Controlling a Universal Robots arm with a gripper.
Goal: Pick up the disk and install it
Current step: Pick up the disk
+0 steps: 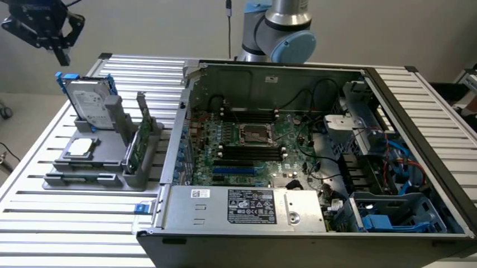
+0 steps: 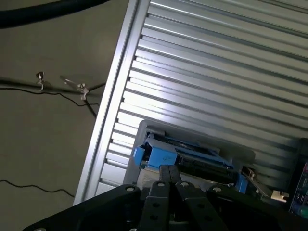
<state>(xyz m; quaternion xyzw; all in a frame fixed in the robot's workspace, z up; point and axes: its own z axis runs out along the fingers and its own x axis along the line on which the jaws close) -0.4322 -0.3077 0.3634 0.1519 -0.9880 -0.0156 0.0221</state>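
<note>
In the upper left of the exterior view the claw (image 1: 60, 53) is cut off by the frame's top and left edges, so its mount cannot be seen. Its fingers come together to a single point and grip nothing. The wrist view agrees: the two fingertips (image 2: 161, 180) meet with no gap, and the claw's dark body covers the near part of what lies beneath. The disk (image 1: 88, 99) stands upright on edge in a grey holder (image 1: 89, 181) on the slatted table (image 1: 67, 223) at the exterior view's left. It is below the claw and a little toward the frame's right of it, well apart, with open air between them. A grey post of the holder hides the disk's lower right corner, and the print on its white label is too small to read. In the wrist view the disk (image 2: 166, 154) shows its top edge and blue carrier (the rest sits behind the fingers), seen just past the fingertips. A chip (image 1: 80, 147) lies flat in the holder in front of the disk, and a green card (image 1: 142, 139) stands on edge beside it. The open case (image 1: 268, 78) takes up the centre and right, its near right corner cut by the frame. The arm (image 1: 280, 28) rises behind the case, its upper part out of frame.
</note>
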